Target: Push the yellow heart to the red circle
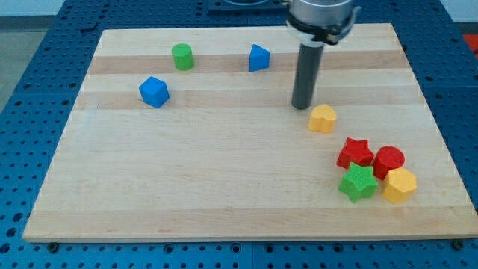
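Dark upright rod, no gripper, my tip (302, 107) just up-left of small yellow heart block (323, 119) | red circle block (389, 161) near board's bottom-right corner | no readable writing

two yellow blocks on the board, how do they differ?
Shape: the yellow heart is lobed; the yellow hexagon is flat-sided.
Place: the heart stands alone mid-right, just below-right of my tip; the hexagon sits at the view's bottom right.
Neighbours: the heart touches no block; the hexagon is packed against the red circle and green star.
Shared: yellow, similar size.
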`<state>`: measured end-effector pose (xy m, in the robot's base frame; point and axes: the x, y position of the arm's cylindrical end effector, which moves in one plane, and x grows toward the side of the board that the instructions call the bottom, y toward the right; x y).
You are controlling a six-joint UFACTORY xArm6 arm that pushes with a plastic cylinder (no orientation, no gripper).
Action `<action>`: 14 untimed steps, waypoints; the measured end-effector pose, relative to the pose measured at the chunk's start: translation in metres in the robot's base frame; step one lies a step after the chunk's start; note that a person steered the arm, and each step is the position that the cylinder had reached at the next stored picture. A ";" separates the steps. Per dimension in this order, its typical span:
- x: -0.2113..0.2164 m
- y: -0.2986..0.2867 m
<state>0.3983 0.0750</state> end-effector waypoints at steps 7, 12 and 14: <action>0.046 0.092; 0.059 0.148; 0.054 0.144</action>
